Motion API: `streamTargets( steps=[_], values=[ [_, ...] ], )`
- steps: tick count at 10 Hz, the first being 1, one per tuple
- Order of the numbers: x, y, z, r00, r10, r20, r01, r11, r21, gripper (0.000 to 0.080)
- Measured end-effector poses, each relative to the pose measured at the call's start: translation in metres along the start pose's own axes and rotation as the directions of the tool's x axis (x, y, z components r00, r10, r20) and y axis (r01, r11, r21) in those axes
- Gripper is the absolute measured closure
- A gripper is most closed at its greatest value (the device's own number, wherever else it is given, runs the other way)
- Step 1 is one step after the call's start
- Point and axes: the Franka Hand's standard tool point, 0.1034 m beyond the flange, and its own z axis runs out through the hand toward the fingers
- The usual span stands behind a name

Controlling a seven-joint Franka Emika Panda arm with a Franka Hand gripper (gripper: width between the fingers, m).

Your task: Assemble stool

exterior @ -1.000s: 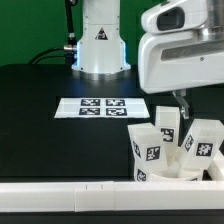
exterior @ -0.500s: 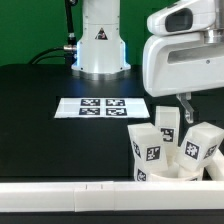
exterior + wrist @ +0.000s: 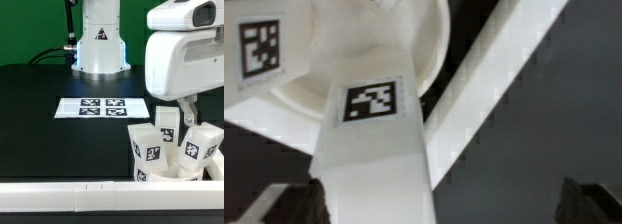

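Stool parts are sitting directly under my claw [image 3: 186,103], on the black desk [image 3: 40,110]. I am counting three stubby white legs [image 3: 146,146] there in the exterior view, each showing a black-and-white tag, and one round seat [image 3: 172,177] under them, of which I am seeing only a sliver of rim. One leg [image 3: 200,147] is leaning steeply, just beside the claw's tip. One marker board [image 3: 103,106] is lying on the desk away from the claw, toward the arm's base, with four tags on it. One long white rail [image 3: 70,197] is running along the desk's near edge, below the claw and the parts.

The arm's big white housing is covering most of the claw, but its fingers are apart. The wrist view is fairly clear: I am making out two tagged legs [image 3: 370,140] close up, the seat's curved rim [image 3: 304,95] behind them, and dark finger tips [image 3: 278,202] cut off at the picture's edge.
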Motion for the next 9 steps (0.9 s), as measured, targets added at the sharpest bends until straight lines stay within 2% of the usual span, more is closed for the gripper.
streamTargets(
  steps=[2, 4, 7, 8, 9],
  values=[
    [0.006, 0.014, 0.005, 0.999, 0.034, 0.027, -0.034, 0.999, 0.007, 0.0151],
    [0.003, 0.015, 0.023, 0.999, 0.037, 0.023, -0.037, 0.999, 0.006, 0.0151],
    [0.004, 0.014, 0.026, 0.998, 0.065, 0.019, -0.065, 0.998, 0.004, 0.0173],
    [0.004, 0.014, 0.026, 0.997, 0.069, 0.019, -0.069, 0.998, 0.005, 0.0345],
    [0.004, 0.014, 0.026, 0.992, 0.125, 0.018, -0.125, 0.992, 0.005, 0.0345]
  ],
)
